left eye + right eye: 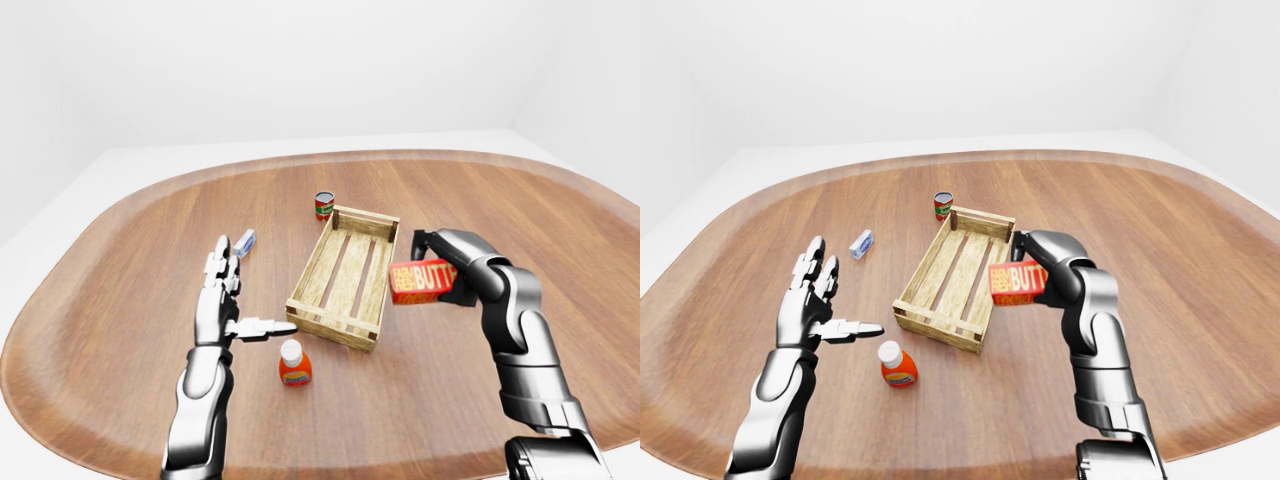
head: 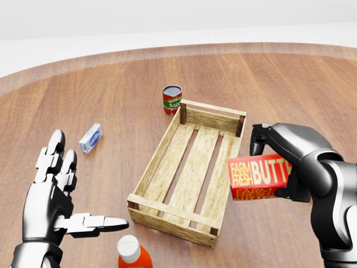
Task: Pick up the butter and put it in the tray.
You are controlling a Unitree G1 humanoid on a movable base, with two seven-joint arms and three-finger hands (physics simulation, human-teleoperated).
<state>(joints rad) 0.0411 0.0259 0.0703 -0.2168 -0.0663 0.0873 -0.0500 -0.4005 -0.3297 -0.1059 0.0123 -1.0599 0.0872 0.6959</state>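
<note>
Butter (image 2: pixel 259 176) sits clamped in my right hand (image 2: pixel 290 159), fingers wrapped round the box, lifted off the table beside the right wall of the wooden tray (image 2: pixel 167 142). My left hand (image 2: pixel 58 204) hovers spread, thumb pointing toward the tray.

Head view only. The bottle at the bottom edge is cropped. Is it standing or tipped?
Observer: Standing. The left-eye view shows the whole orange bottle upright on the table, white cap on, below the tray's near end.
Operator: Is the butter lifted, or resting on the wood?
Observer: Lifted. In the left-eye view the right robot hand holds the butter clear of the table, level with the tray's right rail and just to the right of it.
</note>
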